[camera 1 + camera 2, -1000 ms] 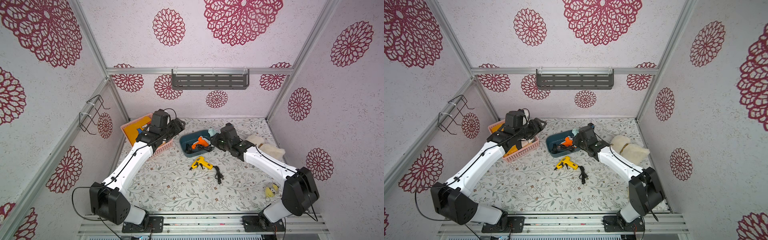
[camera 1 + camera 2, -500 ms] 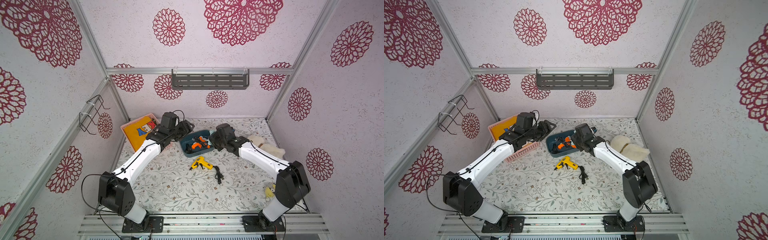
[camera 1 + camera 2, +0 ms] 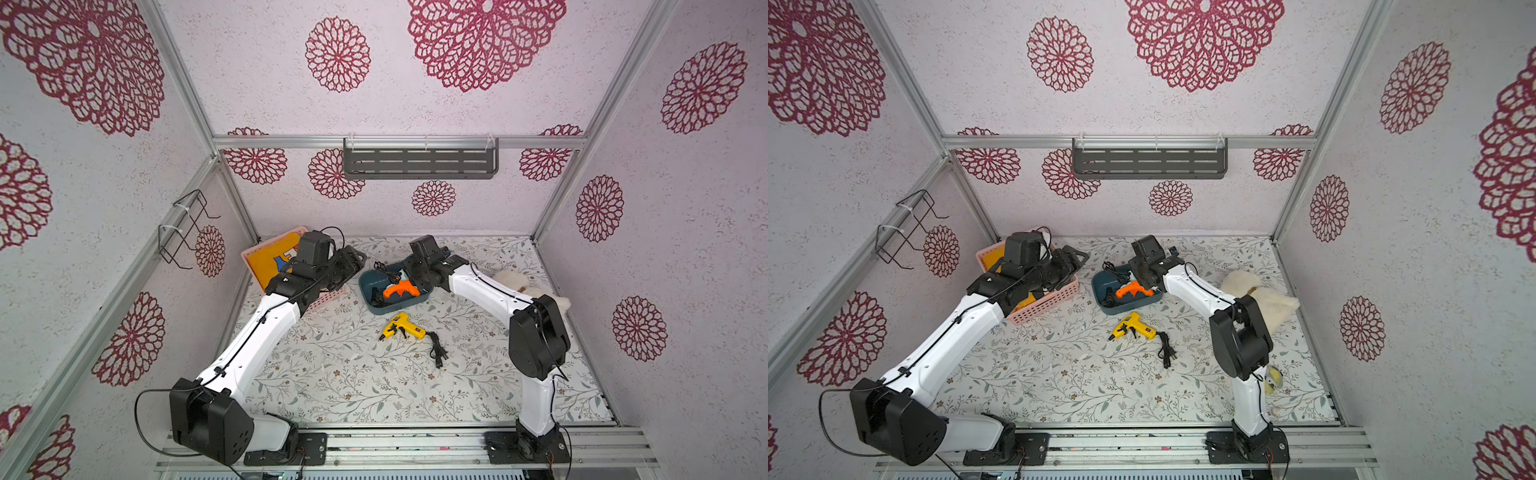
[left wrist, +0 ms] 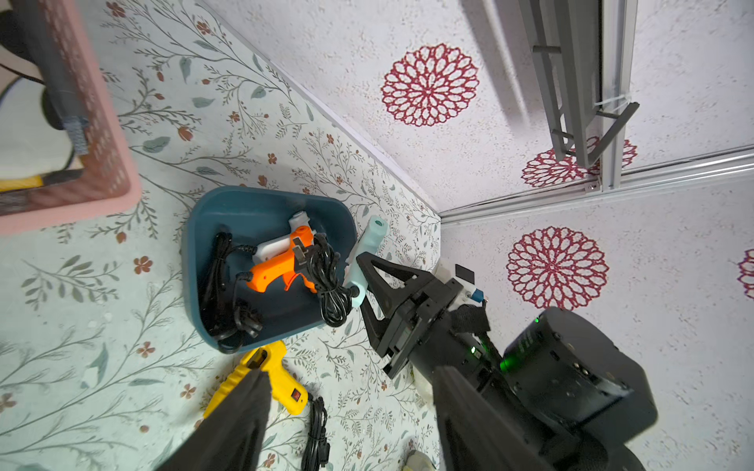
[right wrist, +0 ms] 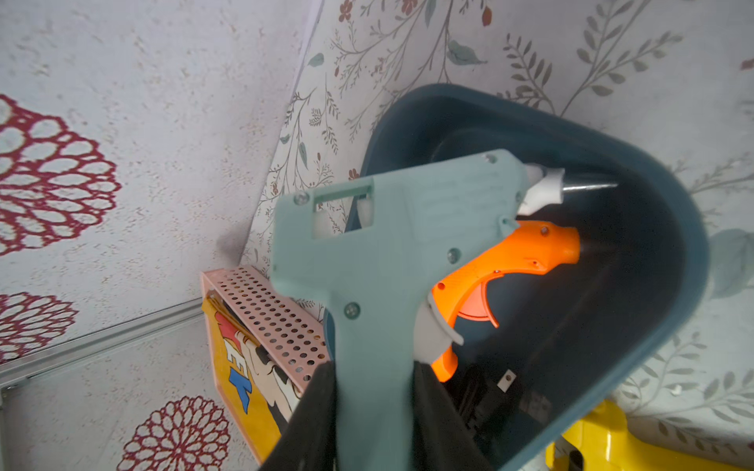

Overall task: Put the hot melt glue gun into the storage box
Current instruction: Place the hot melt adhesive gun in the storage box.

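The pale teal glue gun (image 5: 408, 228) is clamped by its handle in the right gripper (image 5: 375, 391), which has been carried in to the storage box (image 4: 253, 208) near the worktop's (image 3: 332, 374) far edge. Its nozzle now points over the tub's inside, above an orange glue gun (image 4: 273, 269) lying there. The left gripper (image 4: 353, 391) is held spread and empty beside the box. Lowering and release appear to be all that is left for this gun, while a yellow glue gun (image 3: 401, 328) remains outside, just before the box.

Right arm reaches out low. My right gripper (image 4: 362, 283) sits at the storage box (image 4: 261, 195) rim, jaws clamped on the pale teal glue gun (image 5: 387, 244) handle. Left arm extended. My left gripper (image 3: 355, 264) hovers beside the box, jaws parted.
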### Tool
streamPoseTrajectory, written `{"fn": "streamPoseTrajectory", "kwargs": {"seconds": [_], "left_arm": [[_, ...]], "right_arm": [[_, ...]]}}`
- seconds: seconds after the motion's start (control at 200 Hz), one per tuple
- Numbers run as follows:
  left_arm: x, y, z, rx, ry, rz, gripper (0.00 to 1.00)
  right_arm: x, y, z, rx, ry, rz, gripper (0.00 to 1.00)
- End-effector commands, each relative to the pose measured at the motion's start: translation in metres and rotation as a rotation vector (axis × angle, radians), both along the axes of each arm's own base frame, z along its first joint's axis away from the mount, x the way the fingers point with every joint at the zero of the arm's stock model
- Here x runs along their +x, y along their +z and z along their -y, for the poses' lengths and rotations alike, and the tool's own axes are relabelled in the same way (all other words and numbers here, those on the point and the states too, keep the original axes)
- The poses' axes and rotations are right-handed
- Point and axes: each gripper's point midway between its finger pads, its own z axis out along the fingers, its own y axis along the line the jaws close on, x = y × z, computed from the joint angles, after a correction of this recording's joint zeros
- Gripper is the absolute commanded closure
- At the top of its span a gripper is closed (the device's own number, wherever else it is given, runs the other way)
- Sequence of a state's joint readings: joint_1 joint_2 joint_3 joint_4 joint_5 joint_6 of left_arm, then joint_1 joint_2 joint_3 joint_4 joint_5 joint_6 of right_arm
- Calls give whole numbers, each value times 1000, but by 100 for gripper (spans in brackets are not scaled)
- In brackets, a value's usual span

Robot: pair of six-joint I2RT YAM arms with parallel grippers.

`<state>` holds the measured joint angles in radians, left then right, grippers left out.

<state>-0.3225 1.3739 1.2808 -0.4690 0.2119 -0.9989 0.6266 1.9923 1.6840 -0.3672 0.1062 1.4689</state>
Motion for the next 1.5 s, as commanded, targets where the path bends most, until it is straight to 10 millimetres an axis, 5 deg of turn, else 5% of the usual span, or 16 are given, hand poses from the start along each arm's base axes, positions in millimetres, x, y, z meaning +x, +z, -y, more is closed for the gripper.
{"fn": "streamPoseTrajectory", "kwargs": {"seconds": [0.0, 0.475, 1.136, 1.281, 1.491], "left_arm": [[-6, -6, -12, 29, 6, -13, 30], [-10, -15, -36, 13, 55, -21, 30], [-10, -21, -40, 6, 71, -34, 30], [-9, -23, -40, 6, 70, -41, 30], [-7, -24, -40, 5, 67, -48, 30]], "right_arm": [[1, 10, -10, -14, -9, -11, 100], [-19, -24, -1, -147, -68, -180, 100], [12, -59, -2, -229, -114, -244, 100], [10, -62, -2, -235, -103, -253, 69], [4, -60, -3, -239, -71, -263, 45]]}}
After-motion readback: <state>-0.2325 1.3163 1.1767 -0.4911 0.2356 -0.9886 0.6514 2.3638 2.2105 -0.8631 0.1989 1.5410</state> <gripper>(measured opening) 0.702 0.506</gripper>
